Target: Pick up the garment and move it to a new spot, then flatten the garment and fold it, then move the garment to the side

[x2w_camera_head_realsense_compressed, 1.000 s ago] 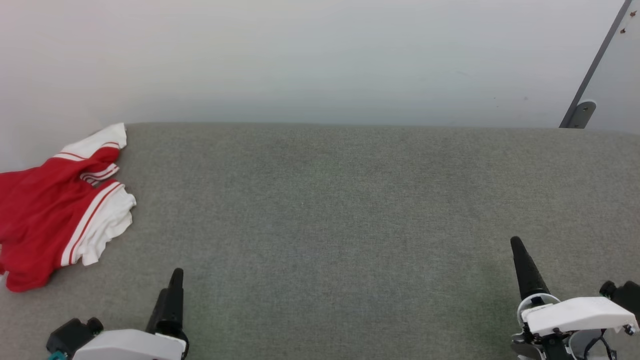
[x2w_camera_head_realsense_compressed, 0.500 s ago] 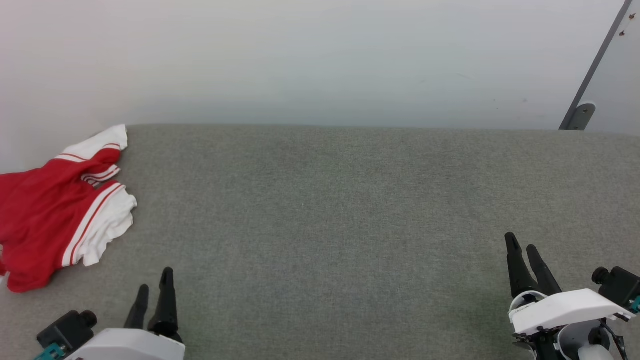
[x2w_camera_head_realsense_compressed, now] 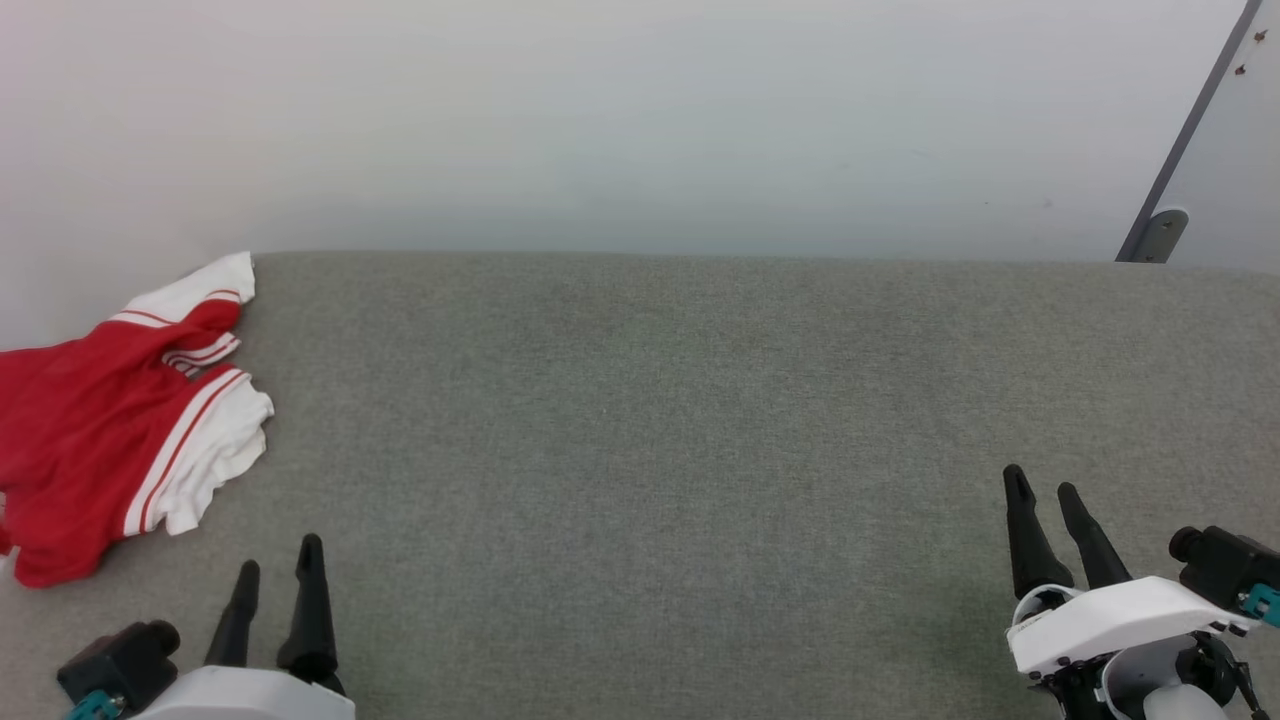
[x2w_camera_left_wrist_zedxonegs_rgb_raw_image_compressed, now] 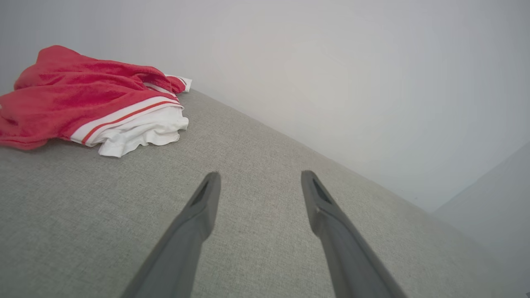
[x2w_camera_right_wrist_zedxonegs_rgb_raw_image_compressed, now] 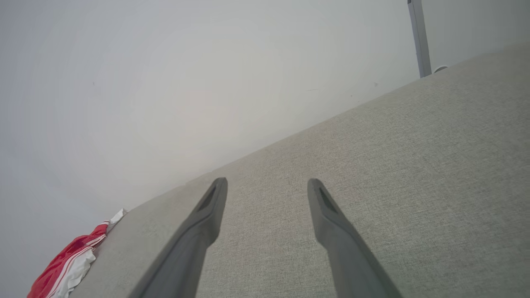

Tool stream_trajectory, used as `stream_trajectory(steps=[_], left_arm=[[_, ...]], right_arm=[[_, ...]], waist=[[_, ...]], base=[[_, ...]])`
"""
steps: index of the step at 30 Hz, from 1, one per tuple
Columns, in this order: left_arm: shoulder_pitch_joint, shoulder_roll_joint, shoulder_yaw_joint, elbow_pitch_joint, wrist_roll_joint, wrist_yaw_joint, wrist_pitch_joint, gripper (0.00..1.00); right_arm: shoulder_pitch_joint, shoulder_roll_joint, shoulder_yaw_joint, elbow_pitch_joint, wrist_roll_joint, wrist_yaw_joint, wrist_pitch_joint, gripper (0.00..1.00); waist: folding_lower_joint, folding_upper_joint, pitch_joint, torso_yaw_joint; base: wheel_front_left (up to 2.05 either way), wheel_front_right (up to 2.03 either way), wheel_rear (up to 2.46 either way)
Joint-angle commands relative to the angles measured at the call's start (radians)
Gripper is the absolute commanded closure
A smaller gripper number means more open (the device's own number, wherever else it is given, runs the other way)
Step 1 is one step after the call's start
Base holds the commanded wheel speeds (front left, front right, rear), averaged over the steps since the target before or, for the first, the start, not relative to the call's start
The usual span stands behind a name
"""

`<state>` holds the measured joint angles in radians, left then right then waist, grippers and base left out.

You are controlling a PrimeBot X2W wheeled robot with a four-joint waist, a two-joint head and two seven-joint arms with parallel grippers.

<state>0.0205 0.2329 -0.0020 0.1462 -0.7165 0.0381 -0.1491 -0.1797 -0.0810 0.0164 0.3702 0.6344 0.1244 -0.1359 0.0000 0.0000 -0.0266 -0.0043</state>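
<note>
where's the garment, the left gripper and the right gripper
garment [x2w_camera_head_realsense_compressed: 90, 420], head view, on its red body
left gripper [x2w_camera_head_realsense_compressed: 278, 553], head view, midway between its fingertips
right gripper [x2w_camera_head_realsense_compressed: 1041, 479], head view, midway between its fingertips

The garment [x2w_camera_head_realsense_compressed: 90, 430] is soft, matt cloth lying in loose crumpled folds, and its white sleeves have the same dull finish. The counter [x2w_camera_head_realsense_compressed: 640, 450] is covered in grey woven fabric, matt, with a fine and slightly rough weave. The left gripper [x2w_camera_head_realsense_compressed: 279, 553] and right gripper [x2w_camera_head_realsense_compressed: 1040, 479] have dark, smooth, matt fingers that look like plastic. The white shells [x2w_camera_head_realsense_compressed: 1110, 610] behind them are smooth plastic with a faint sheen. The wall [x2w_camera_head_realsense_compressed: 600, 120] is smooth and matt.
</note>
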Motion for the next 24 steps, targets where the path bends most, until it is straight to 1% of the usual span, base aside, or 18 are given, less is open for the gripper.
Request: stream_trajectory(steps=[1,7,24], left_arm=[[-0.002,0.006,0.006,-0.012,0.03,-0.007,-0.009,0.0],[0.002,0.01,0.016,-0.014,0.096,-0.021,-0.024,0.0],[0.028,0.011,0.035,-0.036,0.262,-0.036,-0.063,0.0]], right_arm=[[-0.025,-0.001,0.003,-0.002,-0.034,0.007,-0.01,0.0],[-0.029,-0.001,0.008,0.004,-0.098,0.008,-0.024,0.0],[-0.033,0.003,0.008,0.0,-0.261,0.007,-0.06,0.0]], waist=[[0.0,0.0,0.0,-0.001],[0.0,0.0,-0.002,-0.003],[0.0,0.0,-0.006,-0.008]], base=[[0.0,0.0,0.0],[0.0,0.0,0.0],[0.0,0.0,0.0]])
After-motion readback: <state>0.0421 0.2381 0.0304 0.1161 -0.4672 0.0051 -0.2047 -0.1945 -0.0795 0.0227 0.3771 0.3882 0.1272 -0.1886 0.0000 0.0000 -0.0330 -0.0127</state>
